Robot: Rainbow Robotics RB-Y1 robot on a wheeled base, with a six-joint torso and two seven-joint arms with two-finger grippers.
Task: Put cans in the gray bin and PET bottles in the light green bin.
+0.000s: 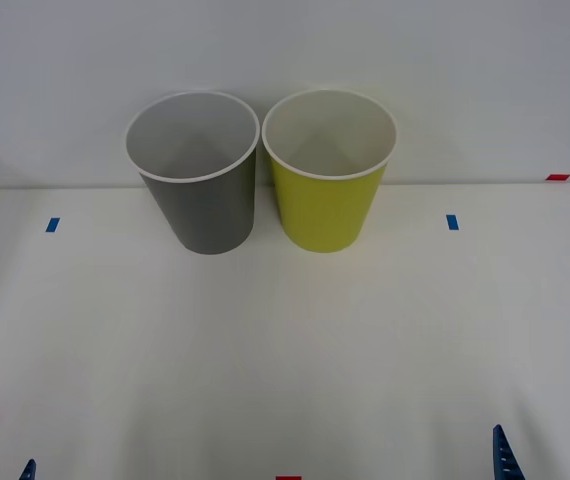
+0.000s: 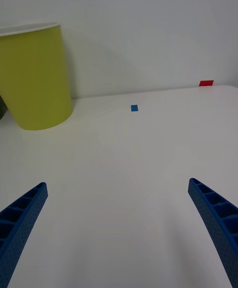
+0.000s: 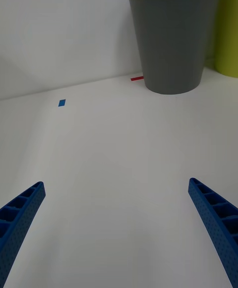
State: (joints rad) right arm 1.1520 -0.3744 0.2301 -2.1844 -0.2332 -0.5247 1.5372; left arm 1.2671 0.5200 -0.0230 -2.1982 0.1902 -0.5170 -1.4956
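The gray bin stands upright at the back middle of the white table, its pale inside bare as far as I can see. The light green bin stands right beside it, on its right, almost touching. The left wrist view shows the gray bin well ahead of my left gripper, which is open and holds nothing. My right gripper is open too, over bare table, with the light green bin far ahead of it. Both grippers are held well up at the table's front edge. The cans and PET bottles are out of view.
Blue tape marks lie on the table at either side of the bins. A red mark sits at the back right edge, another red mark at the front middle. A white wall rises right behind the bins.
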